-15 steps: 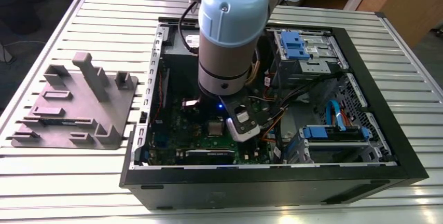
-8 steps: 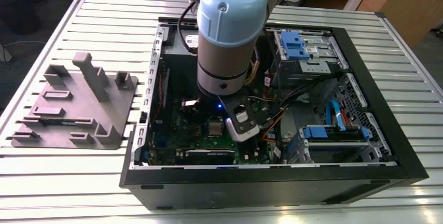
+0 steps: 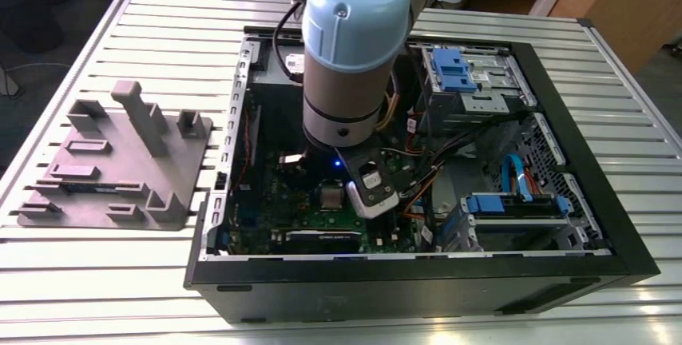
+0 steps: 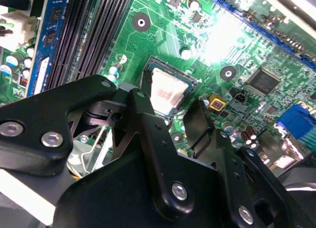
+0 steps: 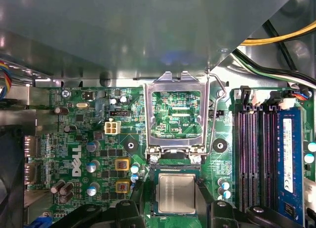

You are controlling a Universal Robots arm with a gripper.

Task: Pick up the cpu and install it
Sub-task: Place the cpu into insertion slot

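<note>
Small flat silver-grey square cpu (image 5: 176, 192), lying in its open socket (image 5: 174, 168), sits directly between the jaws of the black claw (image 5: 175, 206), which stand apart, flanking it unclamped.

Exterior view: arm (image 3: 352, 49) is blocking the middle of the motherboard (image 3: 261, 201); cpu (image 3: 332, 196) is showing too small to judge its seating. Second wrist view: gripper (image 4: 165, 103) links are covering the cpu's near edge, and glare (image 4: 222, 35) is washing out board traces. First wrist view: the picture's edge is cutting off the fingers (image 5: 224, 213).
</note>
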